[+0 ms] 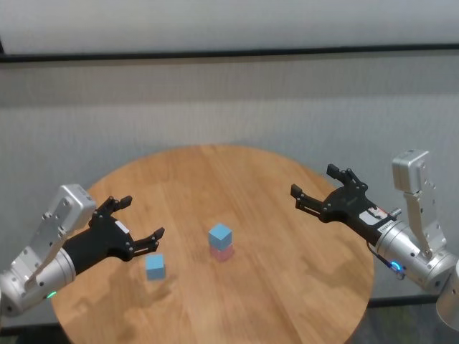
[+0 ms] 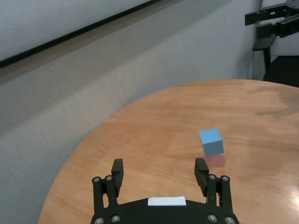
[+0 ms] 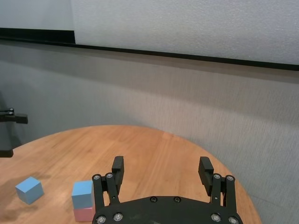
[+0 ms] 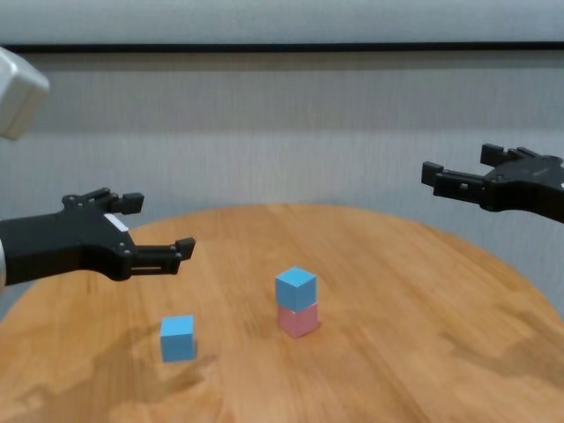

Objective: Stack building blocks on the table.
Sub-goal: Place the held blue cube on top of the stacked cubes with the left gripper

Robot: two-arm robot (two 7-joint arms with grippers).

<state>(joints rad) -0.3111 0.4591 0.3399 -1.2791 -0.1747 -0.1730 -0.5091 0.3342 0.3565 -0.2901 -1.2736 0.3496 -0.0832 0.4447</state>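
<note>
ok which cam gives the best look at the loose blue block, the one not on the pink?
Chest view: the loose blue block sits unobstructed on the table, two faces visible, left of the stack. Head view shows it close beside the left claw. Right wrist view catches it near the frame edge. Left wrist view misses it.

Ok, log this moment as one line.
stack: blue block on pink block | loose blue block on table | left hand open, empty | right hand open, empty
</note>
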